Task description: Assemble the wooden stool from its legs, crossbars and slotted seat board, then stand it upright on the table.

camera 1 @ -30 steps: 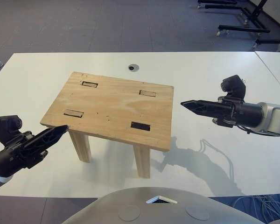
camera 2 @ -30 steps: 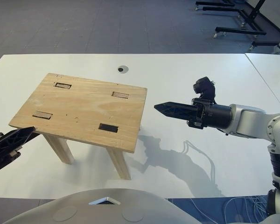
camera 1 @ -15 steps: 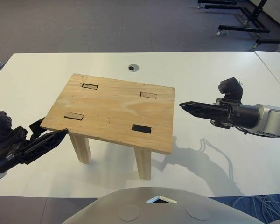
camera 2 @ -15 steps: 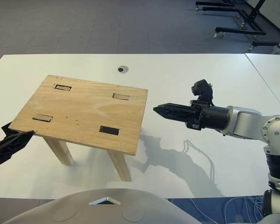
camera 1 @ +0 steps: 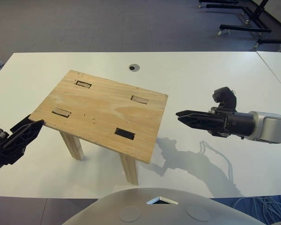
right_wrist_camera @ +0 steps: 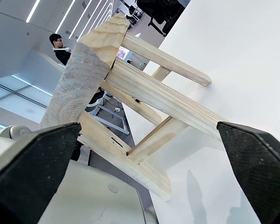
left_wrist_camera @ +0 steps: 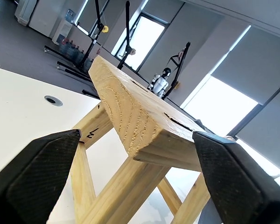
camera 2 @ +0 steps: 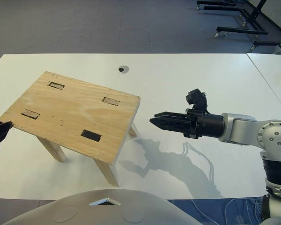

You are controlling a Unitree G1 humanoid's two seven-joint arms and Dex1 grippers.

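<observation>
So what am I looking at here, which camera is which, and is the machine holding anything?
This is a humanoid robot with two arms, each ending in a two-fingered hand. The two wide pictures come from cameras on its head, looking down over a white table. On it stands a wooden stool, assembled and upright. The other two come from cameras on the wrists, looking out between the fingers. The left hand is at the stool's left corner, the right hand beside the stool's right edge, apart from it. Both are open; neither holds anything.
</observation>
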